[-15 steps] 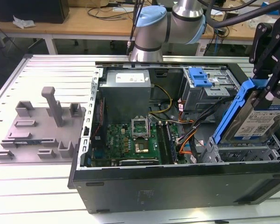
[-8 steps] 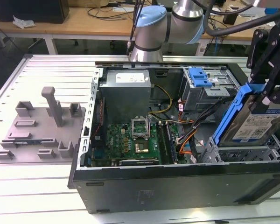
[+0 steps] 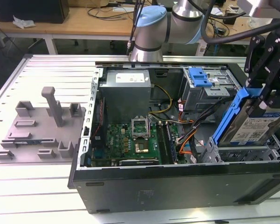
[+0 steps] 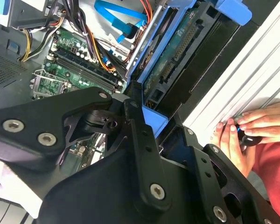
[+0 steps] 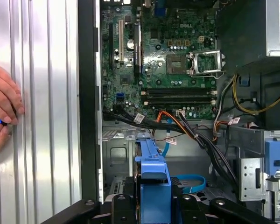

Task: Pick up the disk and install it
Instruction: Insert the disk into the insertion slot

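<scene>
Gripper (image 3: 263,98) clamped on blue-framed silver-black disk (image 3: 255,125), tilted on edge over grey metal drive cage (image 3: 208,150), seemingly to match its slot

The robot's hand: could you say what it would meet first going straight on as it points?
Probably the metal drive cage right below it: the hand points down, shut on the disk, though depth is unclear.

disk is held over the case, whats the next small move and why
Probably ease the disk down into the drive cage right below it: the gripper is shut on its blue carrier, and the disk hangs tilted at the cage's top, not yet seated. Go slowly; a hand rests beside the case.
</scene>
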You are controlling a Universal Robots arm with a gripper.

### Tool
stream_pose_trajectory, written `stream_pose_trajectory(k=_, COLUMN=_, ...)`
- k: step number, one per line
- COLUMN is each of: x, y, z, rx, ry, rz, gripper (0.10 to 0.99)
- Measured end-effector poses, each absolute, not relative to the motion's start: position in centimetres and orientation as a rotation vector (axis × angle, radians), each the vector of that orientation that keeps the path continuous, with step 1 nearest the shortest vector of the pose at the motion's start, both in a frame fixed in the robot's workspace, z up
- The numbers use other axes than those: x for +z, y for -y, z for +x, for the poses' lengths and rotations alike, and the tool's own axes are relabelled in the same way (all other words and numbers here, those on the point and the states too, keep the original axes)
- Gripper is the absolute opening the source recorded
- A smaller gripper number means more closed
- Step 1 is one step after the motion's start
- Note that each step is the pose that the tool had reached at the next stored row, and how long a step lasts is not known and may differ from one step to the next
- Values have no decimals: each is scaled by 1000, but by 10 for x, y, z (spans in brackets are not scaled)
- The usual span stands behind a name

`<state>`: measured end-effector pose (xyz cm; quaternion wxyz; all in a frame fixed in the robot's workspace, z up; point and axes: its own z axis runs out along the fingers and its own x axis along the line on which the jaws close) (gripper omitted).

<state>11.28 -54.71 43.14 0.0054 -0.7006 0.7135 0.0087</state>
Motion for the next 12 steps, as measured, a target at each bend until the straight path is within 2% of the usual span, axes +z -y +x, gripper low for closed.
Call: stream_pose_trajectory(k=12, x=416, y=547, z=113, rx=30, ry=-2232, rz=-2192, gripper=369)
